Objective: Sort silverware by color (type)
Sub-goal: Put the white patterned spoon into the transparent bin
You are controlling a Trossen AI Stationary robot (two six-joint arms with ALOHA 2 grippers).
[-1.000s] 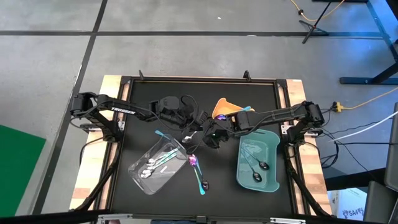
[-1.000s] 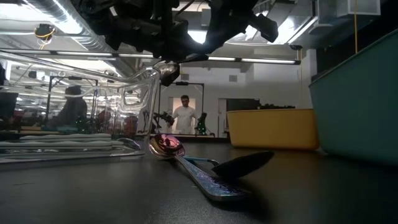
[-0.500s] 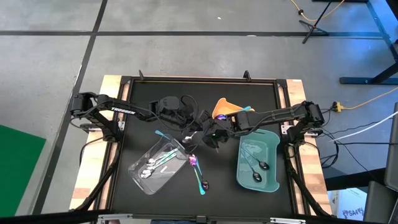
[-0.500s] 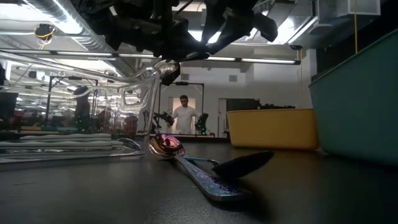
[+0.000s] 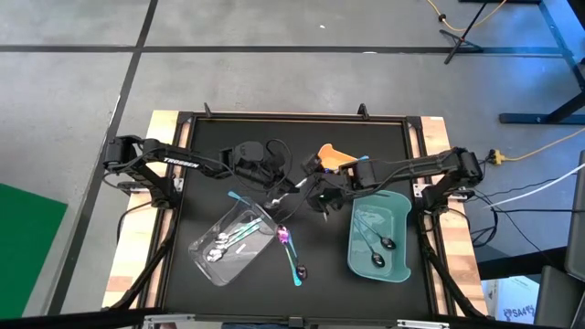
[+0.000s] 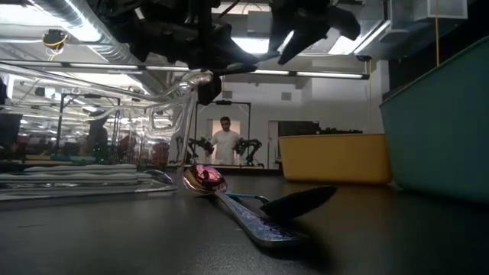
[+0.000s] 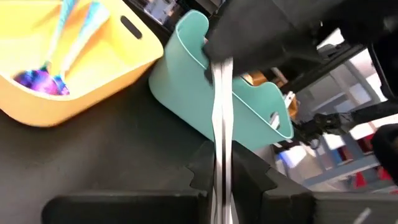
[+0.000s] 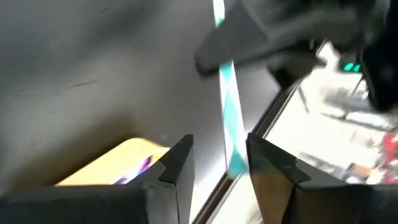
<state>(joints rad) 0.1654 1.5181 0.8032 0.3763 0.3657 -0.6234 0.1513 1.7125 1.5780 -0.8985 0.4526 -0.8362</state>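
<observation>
1. Table (image 5: 215, 160): matte black, light wood edges.
2. Trays: yellow tray (image 5: 331, 156) upper centre, teal tray (image 5: 378, 239) right, clear tray (image 5: 230, 245) lower left.
3. Spoon (image 7: 222, 143) in the left tool (image 7: 222, 180): shiny silver.
4. Spoon on table (image 5: 284, 237): iridescent pink-purple bowl.

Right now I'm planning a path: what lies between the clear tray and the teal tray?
In the high view, between the clear tray and the teal tray, two crossed spoons lie on the black tabletop.

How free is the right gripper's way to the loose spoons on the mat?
Probably yes: the right gripper stands open above the mat, and nothing covers the loose spoons nearby.
</observation>
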